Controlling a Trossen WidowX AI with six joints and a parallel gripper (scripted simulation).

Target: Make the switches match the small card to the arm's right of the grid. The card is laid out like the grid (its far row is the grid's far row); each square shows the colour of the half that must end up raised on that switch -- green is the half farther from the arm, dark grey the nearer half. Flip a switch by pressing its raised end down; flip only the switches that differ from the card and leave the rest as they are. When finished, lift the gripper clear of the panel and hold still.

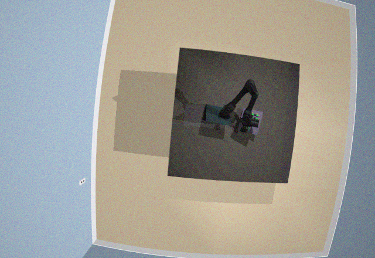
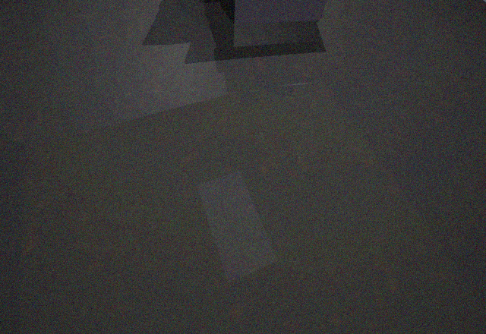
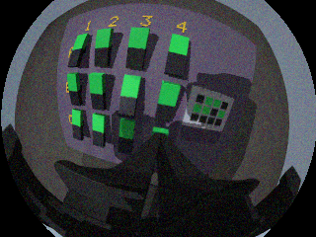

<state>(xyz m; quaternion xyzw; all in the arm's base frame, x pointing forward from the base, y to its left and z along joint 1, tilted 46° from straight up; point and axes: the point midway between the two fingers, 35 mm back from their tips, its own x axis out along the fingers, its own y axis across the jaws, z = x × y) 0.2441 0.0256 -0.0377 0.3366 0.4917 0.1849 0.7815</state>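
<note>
"One gripper is on my monitor. Report its state."

"I have the fingers pressed together, with nothing between them. Their tips are at the fourth switch of row C, the near row, and cover most of it. I cannot confirm contact."

"State the position of the panel."

"I see the purple panel on the dark tabletop, between the arm's base plate and the far edge, well inside all four corners. The arm bends out toward the tabletop's left edge, then returns over the panel."

"Read the card."

"I find it to the right of the grid, on the panel. Far row: dark, green, green, dark. Middle row: green, green, dark, green. Near row: dark in all four squares."

"Describe the lighting."

"Dim. I note a shadow over the third switch of row C. In the exterior view, I see the panel's side at the upper edge; the switches are out of sight."
</note>
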